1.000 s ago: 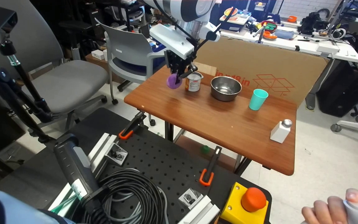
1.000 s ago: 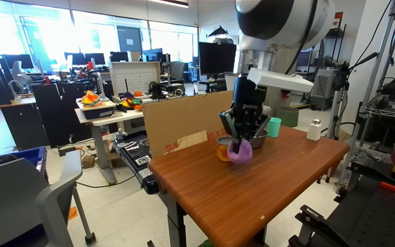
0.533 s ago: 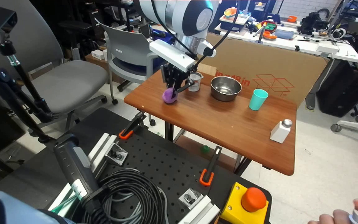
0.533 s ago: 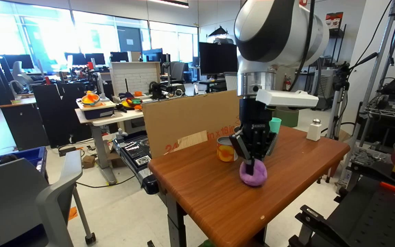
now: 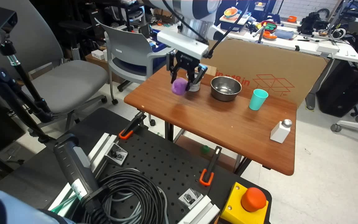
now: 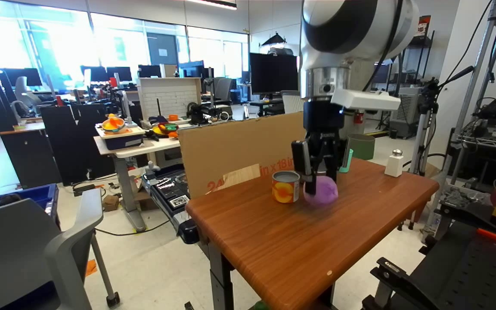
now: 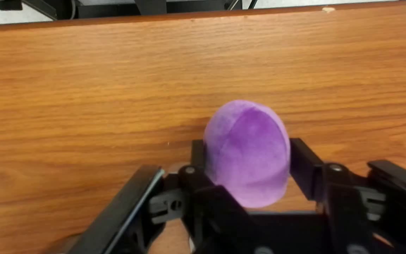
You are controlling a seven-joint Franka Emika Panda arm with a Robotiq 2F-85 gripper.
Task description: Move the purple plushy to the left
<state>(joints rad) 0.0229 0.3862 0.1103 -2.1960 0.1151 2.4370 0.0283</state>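
The purple plushy [image 5: 178,89] hangs above the wooden table [image 5: 210,113], its shadow below it, in an exterior view. My gripper [image 5: 181,85] surrounds it there with its fingers spread wide. In the wrist view the plushy [image 7: 248,155] fills the space between both fingers [image 7: 303,169], close against each side; whether either pad still presses on it I cannot tell. The plushy [image 6: 324,194] looks blurred in an exterior view, with one fingertip in front of it.
Close by stands a can [image 6: 285,191] with an orange-yellow label. Farther along the table are a metal bowl [image 5: 225,95], a teal cup [image 5: 257,100] and a white shaker [image 5: 280,132]. A cardboard sheet [image 5: 259,57] lines the table's back edge.
The plushy and gripper first came down towards the table, then rose again. Fingers that were pinched into the plushy have spread apart. The person's hand has left the picture.
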